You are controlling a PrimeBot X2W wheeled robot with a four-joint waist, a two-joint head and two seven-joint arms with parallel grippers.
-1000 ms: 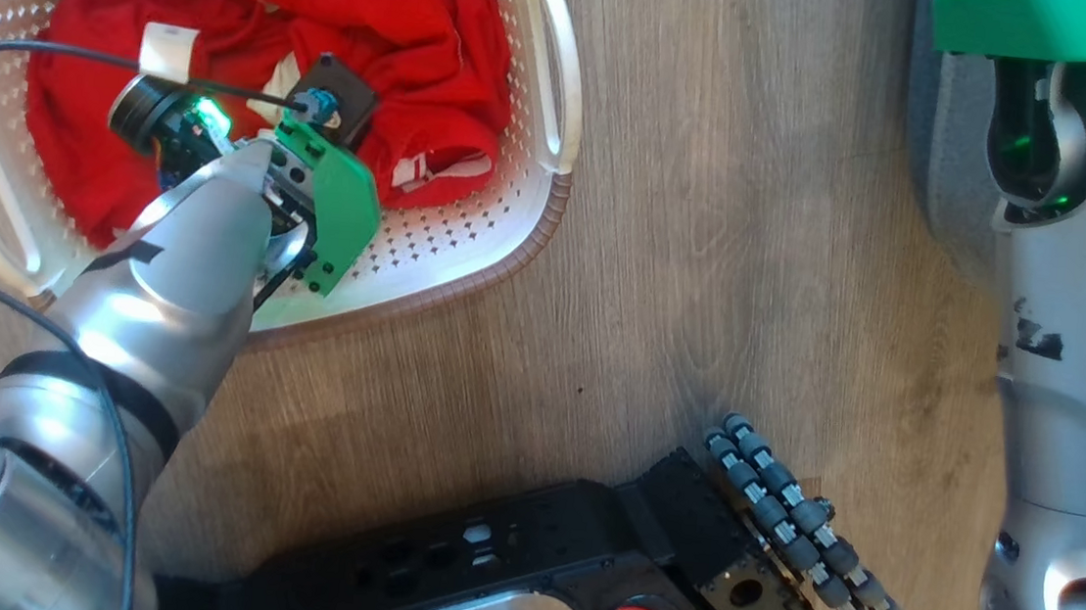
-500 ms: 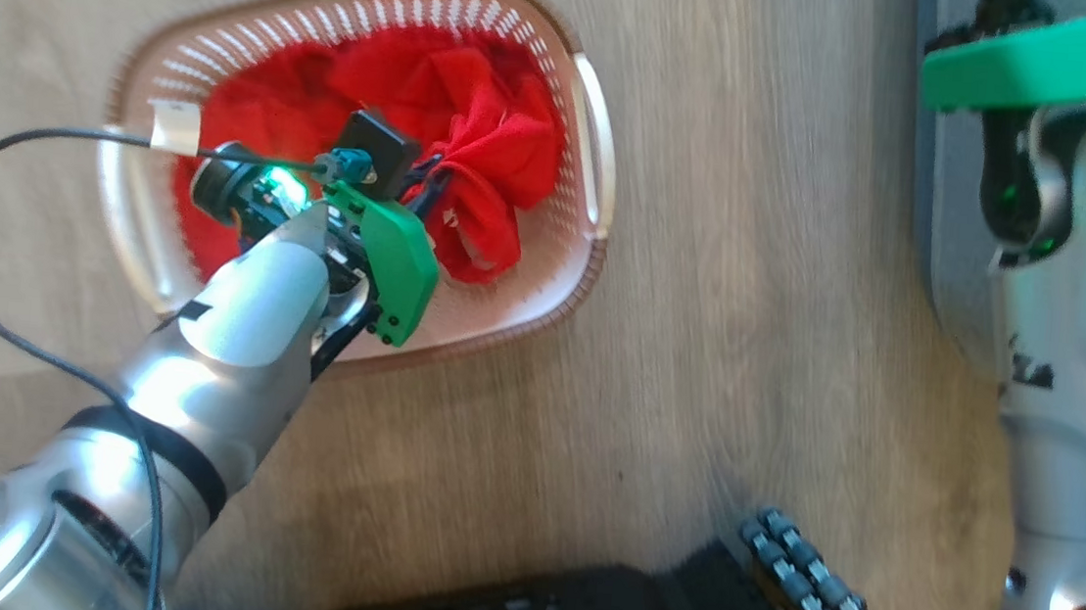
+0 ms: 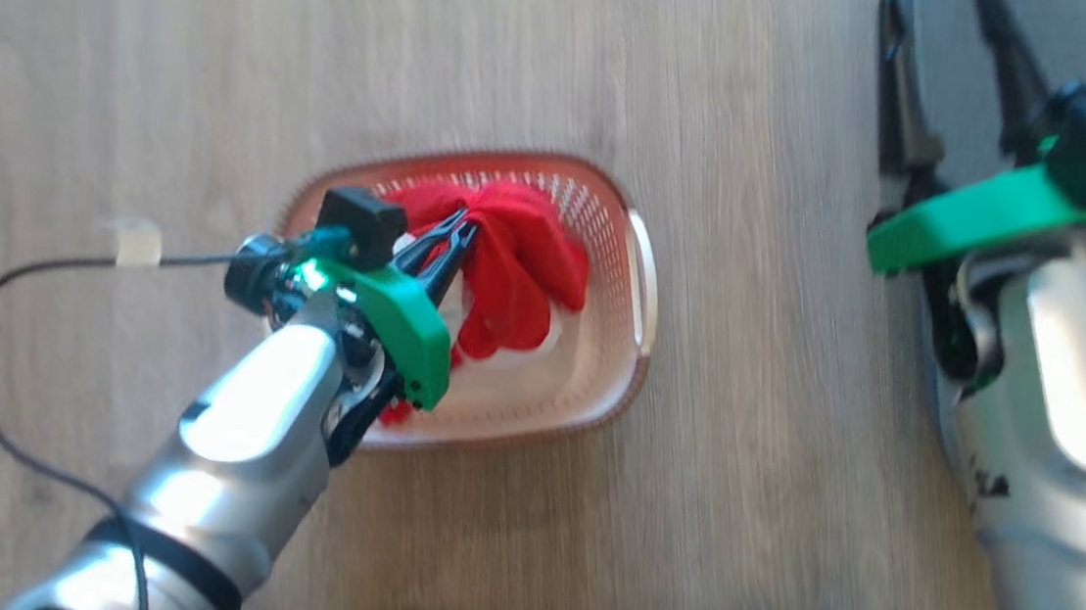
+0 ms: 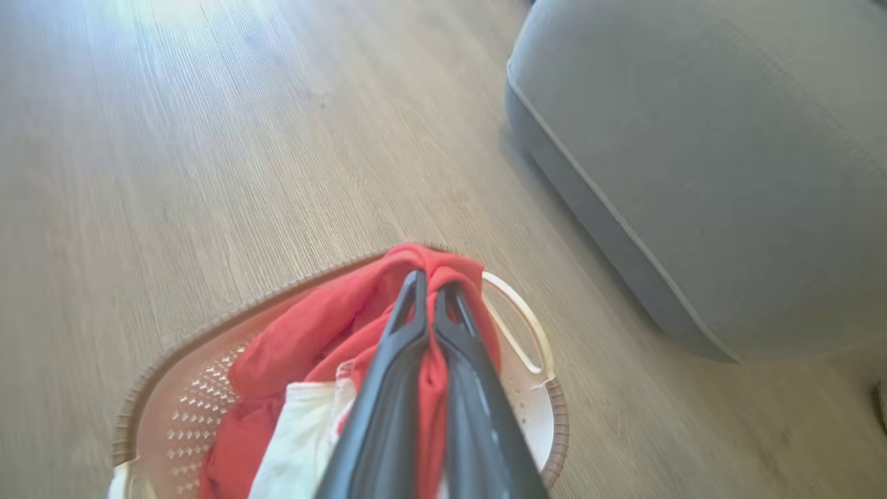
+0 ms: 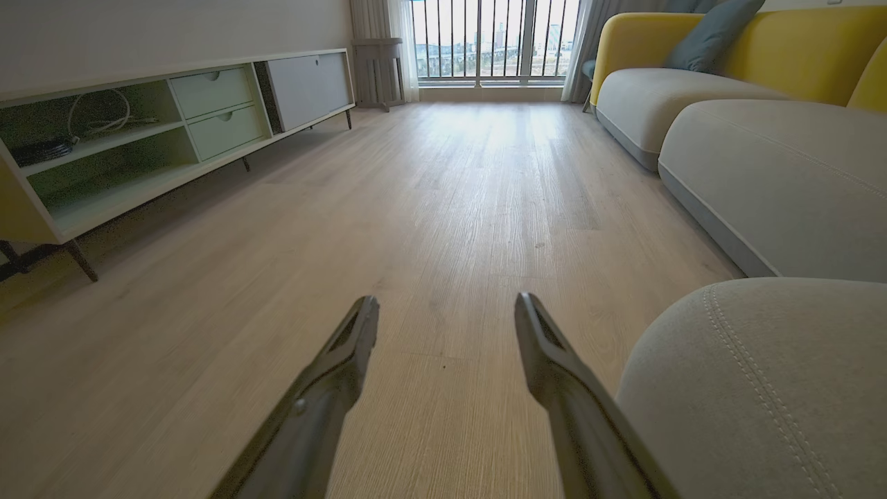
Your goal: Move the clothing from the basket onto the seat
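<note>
While your left gripper hangs over the basket, its jaws are pressed together on a bunched fold of the clothing. You can see the red fabric pinched right at the fingertips and draping from there down into the basket; a white panel shows beneath the fingers in the left wrist view. The rest of the clothing lies inside the basket, which sits on the wooden floor. The seat stands on the basket's right in the left wrist view, apart from it, with a strip of floor between them. Your right gripper has its jaws spread wide, with bare floor between them. It is held well above the floor, just beside the seat's rounded, stitched edge at the lower right of its own view. A yellow-backed sofa and a low cabinet stand farther off.
</note>
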